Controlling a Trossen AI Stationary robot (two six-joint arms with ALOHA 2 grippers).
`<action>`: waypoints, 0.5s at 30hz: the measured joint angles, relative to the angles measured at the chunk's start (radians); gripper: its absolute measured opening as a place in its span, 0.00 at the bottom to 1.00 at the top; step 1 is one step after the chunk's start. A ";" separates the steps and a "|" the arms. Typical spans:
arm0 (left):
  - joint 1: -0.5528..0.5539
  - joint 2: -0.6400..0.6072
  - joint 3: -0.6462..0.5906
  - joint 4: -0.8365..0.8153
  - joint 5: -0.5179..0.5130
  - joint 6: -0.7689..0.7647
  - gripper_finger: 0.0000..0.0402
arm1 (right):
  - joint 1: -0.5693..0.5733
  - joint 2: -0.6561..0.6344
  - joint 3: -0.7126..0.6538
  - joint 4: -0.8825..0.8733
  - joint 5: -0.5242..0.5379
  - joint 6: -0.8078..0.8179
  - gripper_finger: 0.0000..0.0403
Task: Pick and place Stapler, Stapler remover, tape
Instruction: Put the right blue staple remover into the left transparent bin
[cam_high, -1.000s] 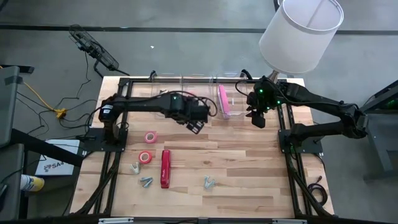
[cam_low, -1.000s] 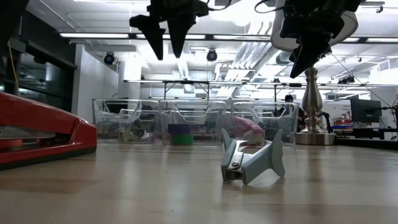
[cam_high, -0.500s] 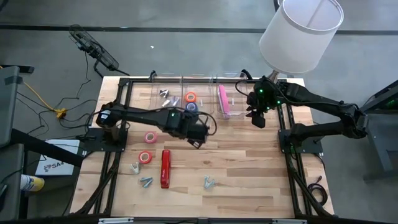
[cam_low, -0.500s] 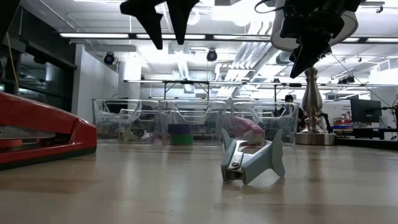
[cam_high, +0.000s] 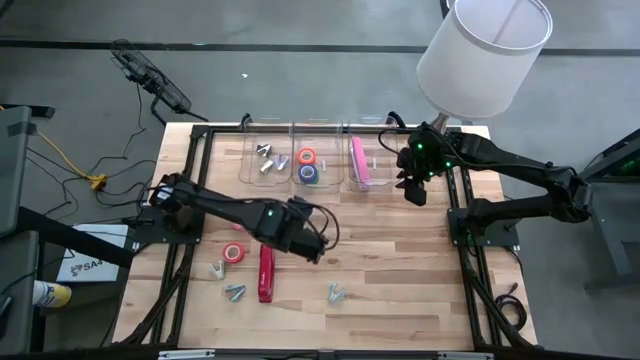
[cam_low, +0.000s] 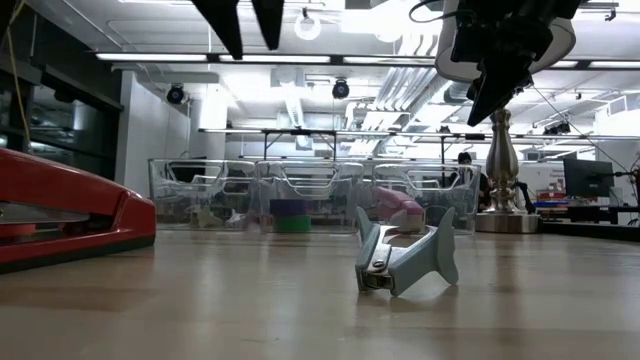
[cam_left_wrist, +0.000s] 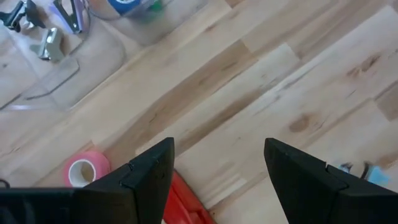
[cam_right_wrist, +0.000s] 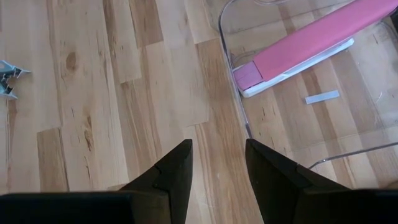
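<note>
High view: your left tool (cam_high: 312, 243) hovers open, empty, beside the red stapler (cam_high: 266, 270).
Approach: centre over its body, then descend.
Right tool (cam_high: 413, 189): parked, parted, empty.

Red stapler (cam_high: 265, 271), pink stapler (cam_high: 359, 162)

even, bright light falls from ceiling strip lamps (cam_low: 170, 57) (seen in the low view), leaving only soft, faint shadows on the worktop (cam_high: 400, 260). its wood shows a mild sheen low down. the red stapler (cam_low: 60, 205) at that view's edge is soft, and the left wrist view is slightly blurred.
</note>
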 joint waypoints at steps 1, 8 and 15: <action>-0.009 0.000 -0.008 -0.001 0.000 -0.005 0.61 | 0.000 0.000 0.000 -0.001 0.000 0.000 0.35; -0.071 0.000 -0.062 0.023 0.017 -0.051 0.61 | 0.000 0.000 0.000 -0.002 0.000 0.000 0.35; -0.122 0.000 -0.117 0.117 0.018 -0.084 0.61 | 0.000 0.000 0.000 -0.003 0.000 0.003 0.35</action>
